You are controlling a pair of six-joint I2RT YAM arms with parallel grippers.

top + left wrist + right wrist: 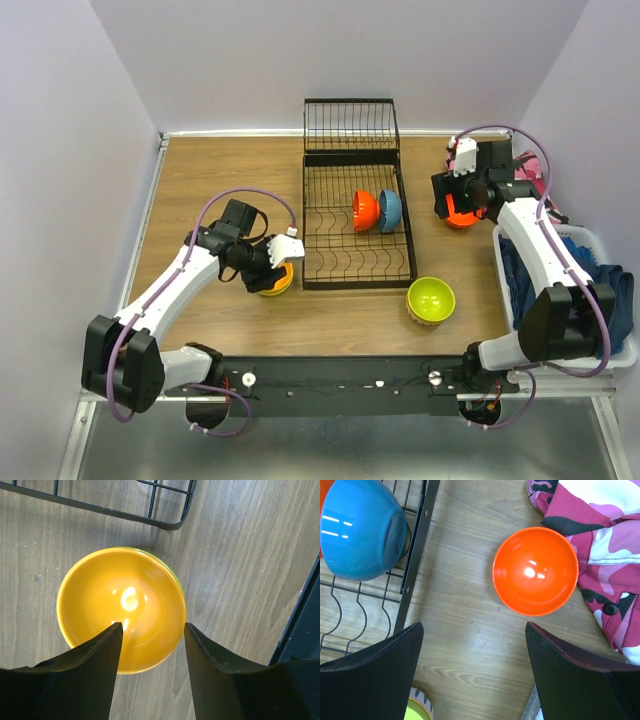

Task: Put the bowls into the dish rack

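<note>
The black wire dish rack (355, 215) stands mid-table with a red-orange bowl (365, 210) and a blue bowl (389, 209) on edge in its tines. Left of the rack a yellow-orange bowl (121, 607) sits upright in a lime green bowl. My left gripper (151, 626) is open right above it, one finger over the bowl's inside and the other just outside its rim. Another red-orange bowl (535, 571) sits right of the rack, just ahead of my open, empty right gripper (474, 625). Another lime green bowl (431, 299) rests near the rack's front right corner.
A white laundry basket (600, 250) of clothes stands at the right edge, and a pink camouflage cloth (600, 540) lies against the red-orange bowl. The black mounting rail (340, 375) runs along the near edge. Walls close in the table on three sides.
</note>
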